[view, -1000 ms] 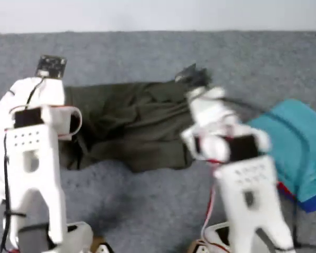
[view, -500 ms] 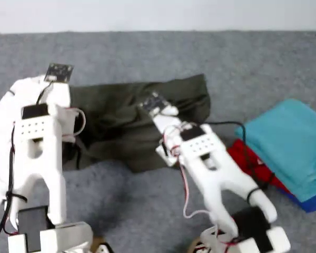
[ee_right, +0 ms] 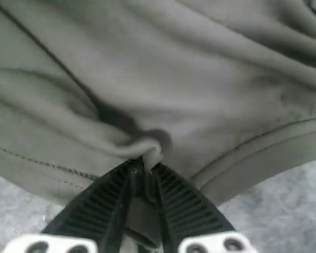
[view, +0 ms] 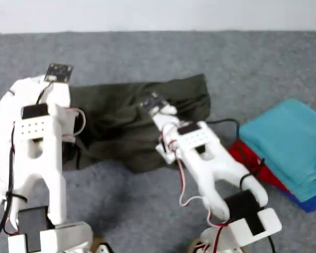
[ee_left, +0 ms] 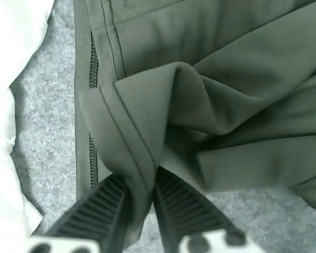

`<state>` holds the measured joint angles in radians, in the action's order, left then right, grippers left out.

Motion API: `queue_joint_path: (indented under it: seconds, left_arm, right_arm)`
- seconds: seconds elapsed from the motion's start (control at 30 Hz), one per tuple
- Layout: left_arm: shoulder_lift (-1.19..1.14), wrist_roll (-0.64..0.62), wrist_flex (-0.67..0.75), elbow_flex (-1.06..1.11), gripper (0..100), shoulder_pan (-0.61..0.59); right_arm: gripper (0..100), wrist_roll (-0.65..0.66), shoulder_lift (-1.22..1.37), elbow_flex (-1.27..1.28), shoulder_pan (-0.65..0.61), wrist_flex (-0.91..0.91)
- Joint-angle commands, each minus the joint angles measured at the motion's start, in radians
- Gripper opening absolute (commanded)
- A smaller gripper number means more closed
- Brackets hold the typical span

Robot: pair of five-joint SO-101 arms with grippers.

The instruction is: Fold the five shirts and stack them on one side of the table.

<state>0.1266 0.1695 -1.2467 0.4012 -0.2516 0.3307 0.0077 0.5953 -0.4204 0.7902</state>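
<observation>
Right gripper (ee_right: 145, 166): moved onto shirt's near edge, clenched on fold.
Left gripper (ee_left: 140, 177): pinches your 9 o'clock hem; shirt spans 9–3.

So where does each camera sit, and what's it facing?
High view: fixed above, looking down on the table, the left arm, right arm and olive shirt.
Left wrist view: on the left arm, looking along the left gripper, shut on the shirt's hem.
Right wrist view: on the right arm, along the right gripper, pinching a fold.
All three share the olive shirt.
</observation>
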Motion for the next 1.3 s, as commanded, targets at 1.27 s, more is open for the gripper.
queue_joint_path:
  seconds: [1.27]
  left_arm:
    - [0.293,0.037,-0.416,-0.282,1,0.04]
  right_arm:
    - [0.9,0.009,-0.822,-0.505,0.262,0.575]
